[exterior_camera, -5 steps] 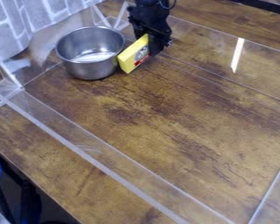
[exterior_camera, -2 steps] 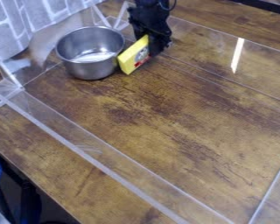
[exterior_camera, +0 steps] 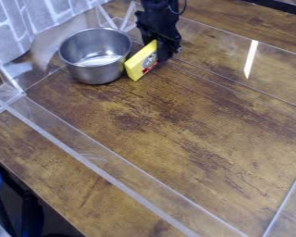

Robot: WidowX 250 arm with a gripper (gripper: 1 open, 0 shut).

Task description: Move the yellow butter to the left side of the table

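Observation:
The yellow butter [exterior_camera: 141,61] is a small bright yellow block, tilted on edge just right of the steel bowl [exterior_camera: 96,54] near the table's far left. My black gripper [exterior_camera: 165,47] comes down from the top and is shut on the butter's upper right end. The block's lower end seems to rest on or just above the dark brown wood-grain table [exterior_camera: 188,120]; I cannot tell which. The fingertips are partly hidden by the butter.
Clear acrylic walls [exterior_camera: 77,148] edge the table, one running diagonally across the front. A white gridded panel [exterior_camera: 27,23] stands at the far left behind the bowl. Open wood surface spreads to the right and front of the butter.
The gripper and the butter have barely shifted, at most slightly down and right; the grip stays shut.

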